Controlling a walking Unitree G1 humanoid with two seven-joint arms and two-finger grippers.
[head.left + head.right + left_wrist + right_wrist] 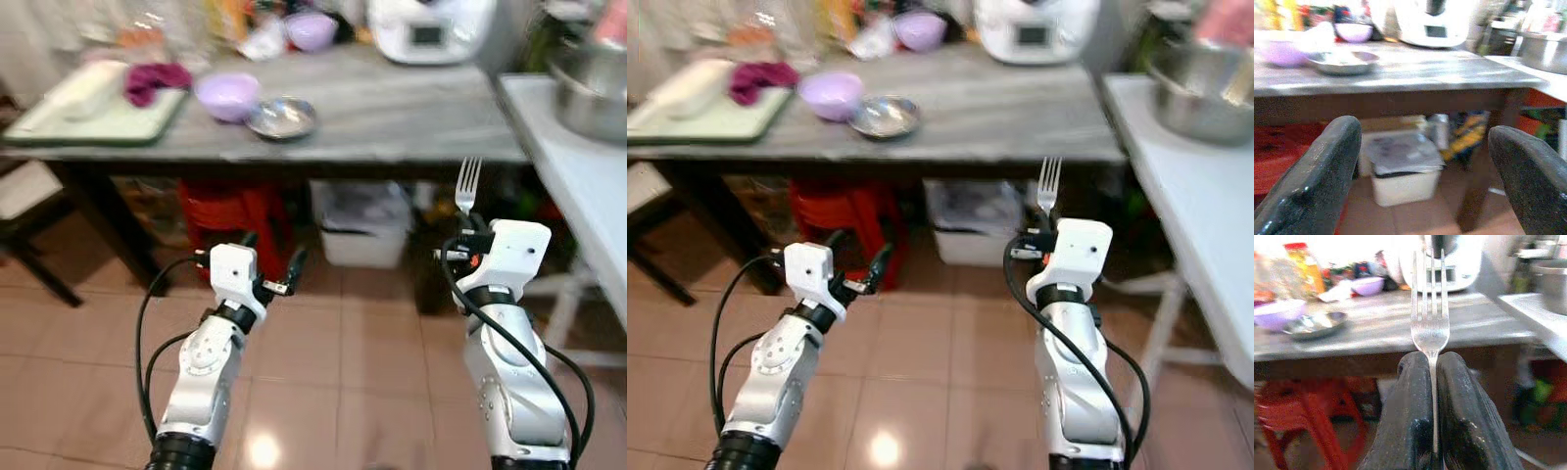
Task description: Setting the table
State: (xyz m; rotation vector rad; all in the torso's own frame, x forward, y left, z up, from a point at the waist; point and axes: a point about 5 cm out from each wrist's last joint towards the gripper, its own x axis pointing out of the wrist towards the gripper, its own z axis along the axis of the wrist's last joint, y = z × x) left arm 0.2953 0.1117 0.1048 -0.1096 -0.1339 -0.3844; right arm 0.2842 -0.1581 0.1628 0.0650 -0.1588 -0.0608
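Observation:
A silver fork [468,185] lies about level, tines forward, pinched in my right gripper [472,223], which is shut on its handle [1433,396] in front of the grey table [392,108], a little higher than its top. My left gripper [271,257] is open with nothing between its fingers [1317,181], held at about table height in front of the table. On the table sit a lilac bowl [227,95] and a shallow steel dish [282,118] beside it.
A green tray [98,113] with a magenta cloth [152,78] lies at the table's left. A white appliance [431,27] and a second lilac bowl [312,29] stand at the back. A white counter [578,166] with a steel pot [593,83] runs along the right. A red stool [235,220] and a white bin [362,223] sit underneath.

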